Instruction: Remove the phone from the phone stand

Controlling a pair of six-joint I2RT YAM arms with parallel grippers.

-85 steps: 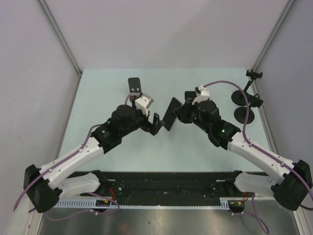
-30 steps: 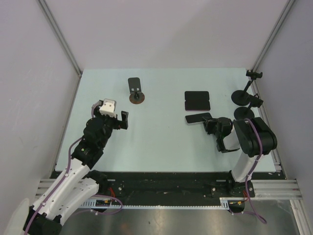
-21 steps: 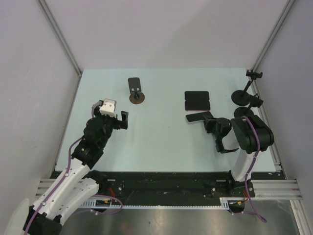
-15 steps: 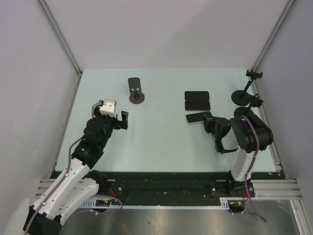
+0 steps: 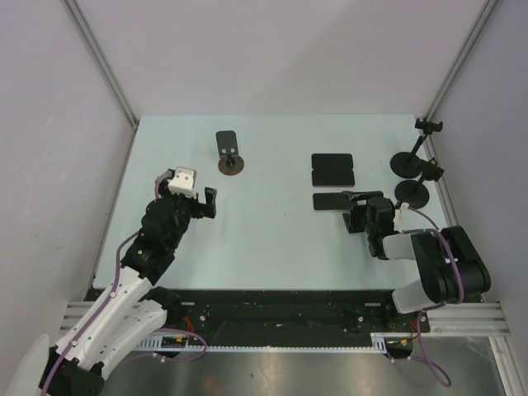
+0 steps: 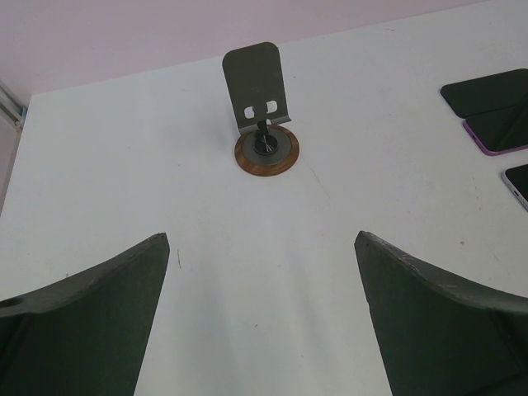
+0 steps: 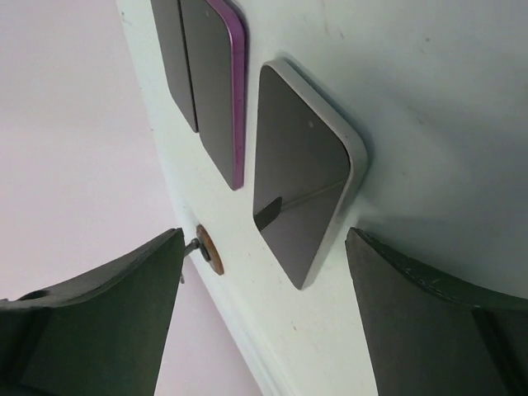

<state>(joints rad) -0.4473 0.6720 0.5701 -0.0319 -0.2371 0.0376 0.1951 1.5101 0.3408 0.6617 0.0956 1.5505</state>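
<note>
- Change noted: the right gripper [image 5: 360, 216], whose jaws were nearly closed a second ago, now has them spread wide with nothing in them.
- Item released: the white-rimmed dark-glass phone [image 7: 301, 177] lies flat on the pale green counter [image 5: 272, 239], just ahead of those jaws and clear of both.
- Bearing on the task: we judge the removal done. The phone is off its support and let go, so only the arm's withdrawal seems left.
- Grey sheet-metal phone stand [image 6: 257, 87]: a thin upright plate with two square cut-outs on a round copper-brown base. It is bare and stands far left, well apart from the phone.
- Left gripper [image 5: 186, 192]: jaws fully open and empty, hovering near left and facing the stand.
- Phone finish: a rounded rectangle with a glossy, reflective screen and a matte white rim.
- Neighbours: two dark phones [image 5: 332, 169], one purple-edged, lie side by side just beyond it.
</note>
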